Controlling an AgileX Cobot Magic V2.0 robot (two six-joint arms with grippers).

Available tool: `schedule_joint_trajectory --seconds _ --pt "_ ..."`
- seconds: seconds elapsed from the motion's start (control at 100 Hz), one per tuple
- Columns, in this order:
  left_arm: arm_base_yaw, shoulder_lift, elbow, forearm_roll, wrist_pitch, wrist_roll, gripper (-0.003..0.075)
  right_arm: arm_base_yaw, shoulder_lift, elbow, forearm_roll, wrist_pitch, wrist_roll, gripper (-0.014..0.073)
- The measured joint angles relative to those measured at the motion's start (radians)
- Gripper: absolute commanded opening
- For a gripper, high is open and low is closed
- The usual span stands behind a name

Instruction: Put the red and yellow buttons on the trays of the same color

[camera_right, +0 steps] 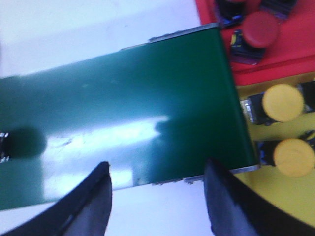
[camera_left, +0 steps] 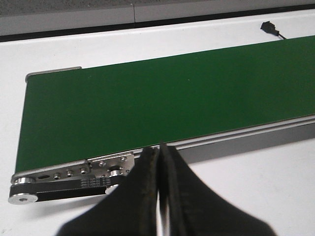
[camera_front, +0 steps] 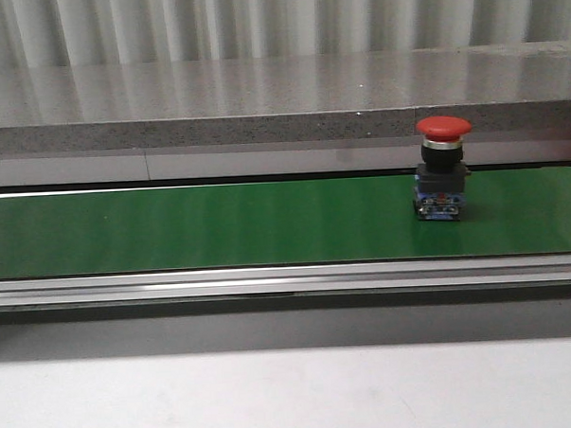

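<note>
**Red button stood on the belt, awaiting pick-up**

On the left, the left gripper (camera_left: 160, 162) was pressed shut on nothing, its fingers meeting tip to tip just off the near rail at the end of the green conveyor belt (camera_left: 162, 93). That stretch of belt carried no button. A black plug (camera_left: 268, 27) lay on the white table beyond the belt's far edge.

Further right, in the front view, one red button (camera_front: 444, 167) stood upright on the belt (camera_front: 201, 225), mushroom cap on top, dark body and blue base below, towards the right end of the visible strip. Neither arm showed in that view, and nothing touched the button.

On the right, the right gripper (camera_right: 157, 179) hung spread wide and empty above the belt's other end. Past that end lay the red tray (camera_right: 295, 49), already holding red buttons (camera_right: 262, 28), and next to it the yellow tray (camera_right: 246, 93) with two yellow buttons (camera_right: 283, 102).

The sorting looked well advanced; the step in hand was waiting for, or reaching toward, the button on the belt. The next move would call for the open right gripper to straddle the button's body, close on it, then carry it to the red tray.
</note>
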Motion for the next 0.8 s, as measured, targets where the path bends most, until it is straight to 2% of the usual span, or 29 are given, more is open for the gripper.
schedule_joint_trajectory --seconds 0.31,0.49,0.8 --pt "0.000 0.000 0.000 0.000 0.000 0.000 -0.0020 0.177 0.146 -0.119 0.042 0.133 -0.128 0.0427" --pt "0.000 0.000 0.000 0.000 0.000 0.000 -0.0020 0.208 0.256 -0.181 0.153 0.191 -0.267 0.0427" --pt "0.000 0.000 0.000 0.000 0.000 0.000 -0.0020 0.215 0.414 -0.240 0.178 0.150 -0.321 0.0427"
